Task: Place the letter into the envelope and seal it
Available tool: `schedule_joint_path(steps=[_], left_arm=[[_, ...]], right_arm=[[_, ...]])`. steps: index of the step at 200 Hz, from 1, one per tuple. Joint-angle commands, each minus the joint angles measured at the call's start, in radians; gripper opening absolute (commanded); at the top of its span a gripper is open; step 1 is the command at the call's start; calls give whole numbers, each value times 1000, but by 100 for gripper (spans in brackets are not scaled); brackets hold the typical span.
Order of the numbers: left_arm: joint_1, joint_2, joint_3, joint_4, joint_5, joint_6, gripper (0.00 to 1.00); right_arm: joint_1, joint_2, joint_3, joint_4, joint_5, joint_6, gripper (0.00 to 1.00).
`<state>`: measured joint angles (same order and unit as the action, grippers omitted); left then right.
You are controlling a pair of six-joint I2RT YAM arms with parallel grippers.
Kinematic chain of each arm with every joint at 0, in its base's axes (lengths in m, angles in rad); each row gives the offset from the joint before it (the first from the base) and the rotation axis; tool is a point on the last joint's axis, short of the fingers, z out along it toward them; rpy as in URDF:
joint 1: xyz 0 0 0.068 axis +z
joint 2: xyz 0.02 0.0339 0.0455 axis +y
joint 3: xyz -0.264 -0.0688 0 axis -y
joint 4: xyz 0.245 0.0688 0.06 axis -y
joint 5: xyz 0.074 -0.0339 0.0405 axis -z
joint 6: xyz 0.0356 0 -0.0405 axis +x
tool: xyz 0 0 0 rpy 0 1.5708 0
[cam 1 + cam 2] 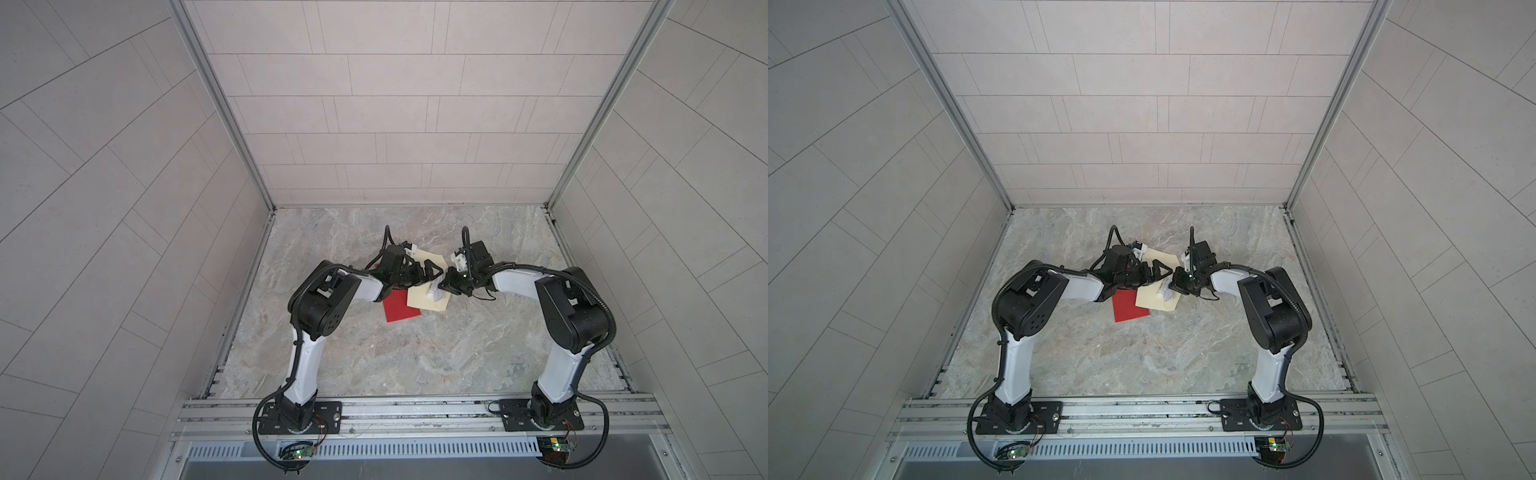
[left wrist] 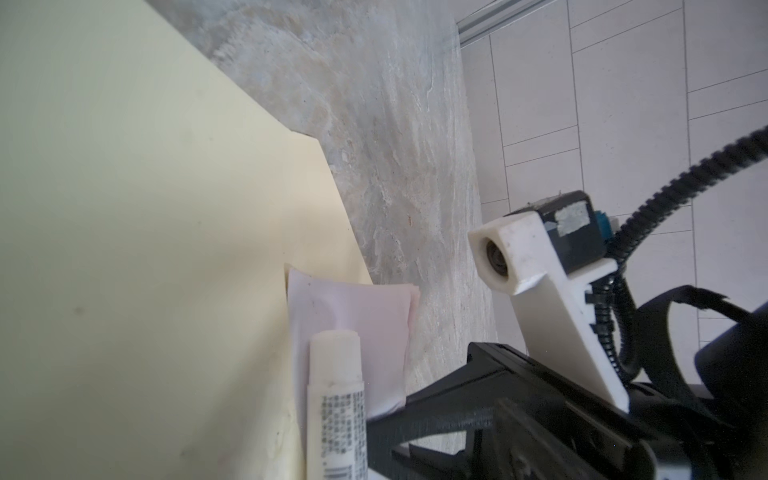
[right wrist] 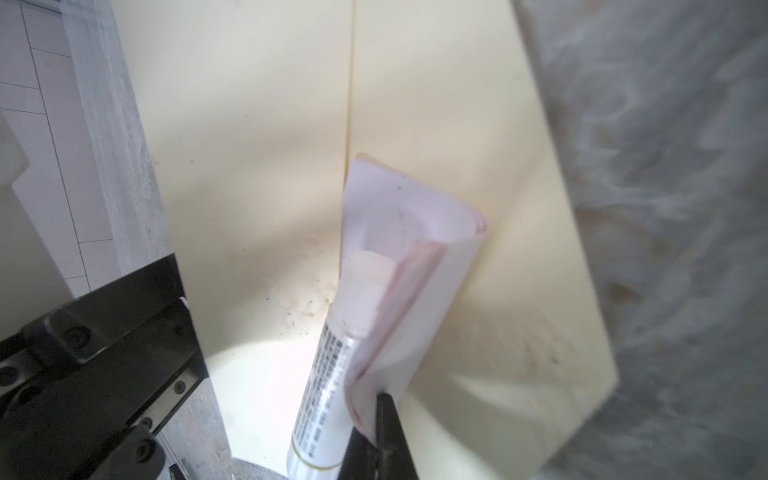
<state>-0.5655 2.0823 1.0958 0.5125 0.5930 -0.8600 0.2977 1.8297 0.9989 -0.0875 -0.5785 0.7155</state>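
Observation:
A cream envelope (image 1: 424, 306) lies flat mid-table with its flap (image 1: 432, 255) open toward the back wall. It fills much of both wrist views (image 2: 124, 208) (image 3: 249, 124). My right gripper (image 3: 384, 432) is shut on a folded white letter (image 3: 415, 257) with pink showing in its folds. The letter's far end rests at the envelope's fold line, and I cannot tell if it is tucked inside. In both top views my left gripper (image 1: 433, 271) (image 1: 1160, 271) hovers open over the envelope, tip to tip with the right gripper (image 1: 446, 286). Its own fingers are out of the left wrist view.
A white glue stick (image 3: 328, 374) (image 2: 336, 415) lies on the envelope right beside the letter (image 2: 357, 324). A red sheet (image 1: 400, 311) lies partly under the envelope's left side. Tiled walls enclose the marble table (image 1: 415, 365) on three sides.

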Motion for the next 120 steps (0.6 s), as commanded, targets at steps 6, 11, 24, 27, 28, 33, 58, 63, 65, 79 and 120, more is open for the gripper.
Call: schedule_joint_path(steps=[6, 11, 24, 27, 28, 33, 58, 63, 65, 79, 120], left_arm=[[-5, -9, -6, -382, -102, 87, 100], [-3, -16, 3, -410, -107, 91, 100], [-2, -28, 15, -455, -114, 103, 100], [-2, -31, 17, -463, -114, 105, 100], [-3, -32, 18, -467, -114, 106, 100], [-2, -34, 22, -478, -115, 110, 100], [4, -40, 38, -547, -147, 114, 99], [7, -42, 40, -554, -152, 111, 96], [8, -43, 40, -555, -153, 109, 96], [18, -53, 34, -568, -163, 94, 92], [46, -117, 15, -607, -175, 112, 92]], right_arm=[[-21, -5, -45, -102, 60, -43, 0], [-23, -6, -45, -105, 60, -46, 0], [-26, -1, -41, -117, 60, -54, 0], [-26, 0, -39, -120, 61, -57, 0], [-26, 0, -39, -121, 61, -57, 0], [-26, 1, -36, -126, 64, -61, 0], [-25, 3, -25, -148, 76, -71, 0], [-26, 5, -23, -150, 75, -73, 0], [-26, 4, -22, -151, 75, -74, 0], [-26, 4, -15, -165, 78, -80, 0], [-26, -4, -10, -193, 94, -97, 0]])
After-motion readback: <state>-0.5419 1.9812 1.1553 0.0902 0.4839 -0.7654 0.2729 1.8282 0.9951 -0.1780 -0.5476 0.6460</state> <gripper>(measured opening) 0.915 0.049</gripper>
